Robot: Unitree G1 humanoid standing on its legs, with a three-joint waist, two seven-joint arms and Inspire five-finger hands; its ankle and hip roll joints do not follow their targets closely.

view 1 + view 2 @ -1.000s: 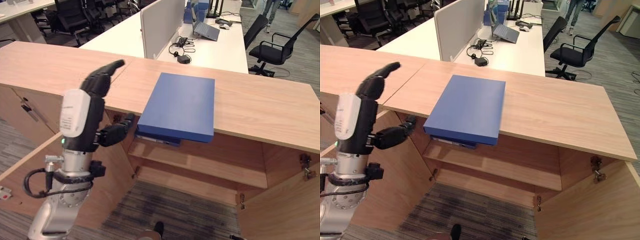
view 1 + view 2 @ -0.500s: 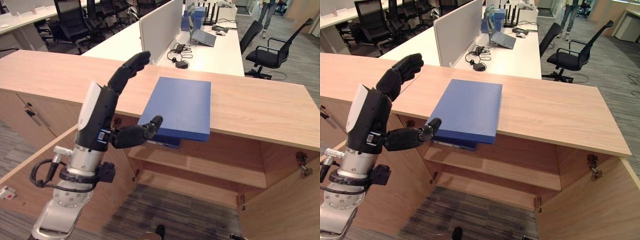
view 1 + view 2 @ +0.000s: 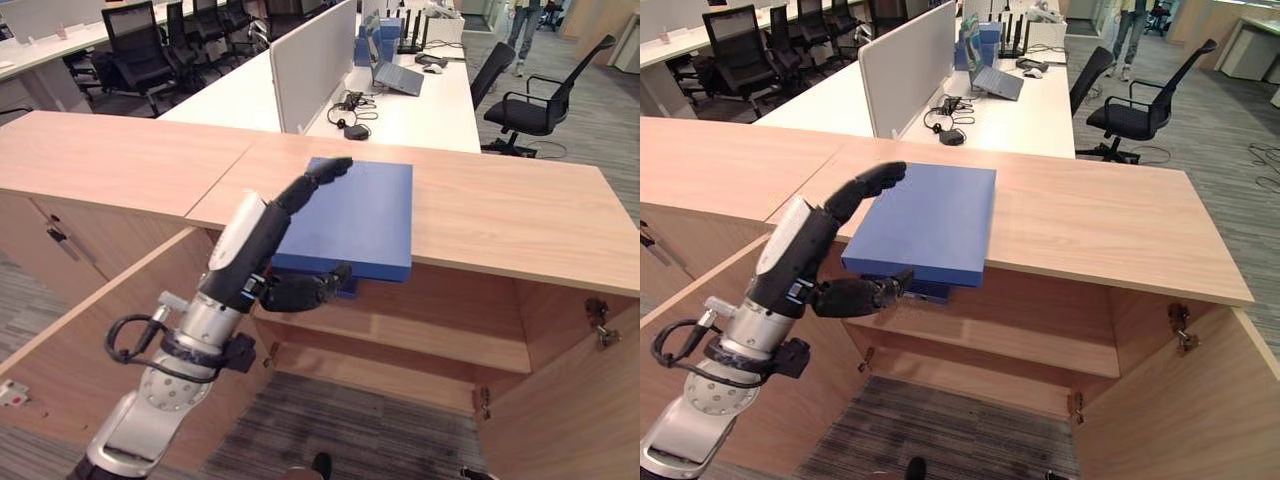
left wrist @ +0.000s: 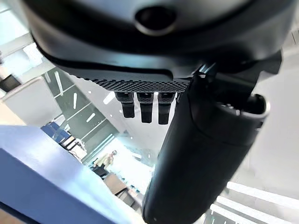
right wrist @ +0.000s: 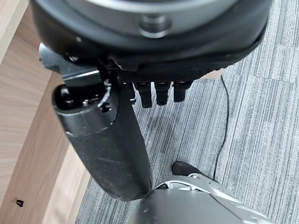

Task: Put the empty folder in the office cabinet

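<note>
Since half a second ago the left hand [image 3: 262,240] has been reaching further in toward the blue folder [image 3: 352,213], and its outstretched fingers [image 3: 322,176] are now lying over the folder's left part, while its thumb [image 3: 312,289] is pointing under the overhanging front edge. The fingers are staying straight and spread from the thumb, not closing on anything; whether they are touching the cover I cannot tell.

The folder is lying flat on the wooden cabinet top [image 3: 520,215], its near edge jutting out past the top's front lip, above the open cabinet [image 3: 400,340]. Below it the inner shelf [image 3: 400,333] is running wide and bare but for another blue folder at its left, with free room to the right of the thumb. The left cabinet door [image 3: 80,350] is standing open beside the arm, and the right door [image 3: 570,410] is swung out at the lower right.

The right hand [image 5: 117,135] is hanging over the grey carpet [image 5: 261,116] beside a wooden panel [image 5: 18,93], its fingers relaxed and holding nothing.
</note>
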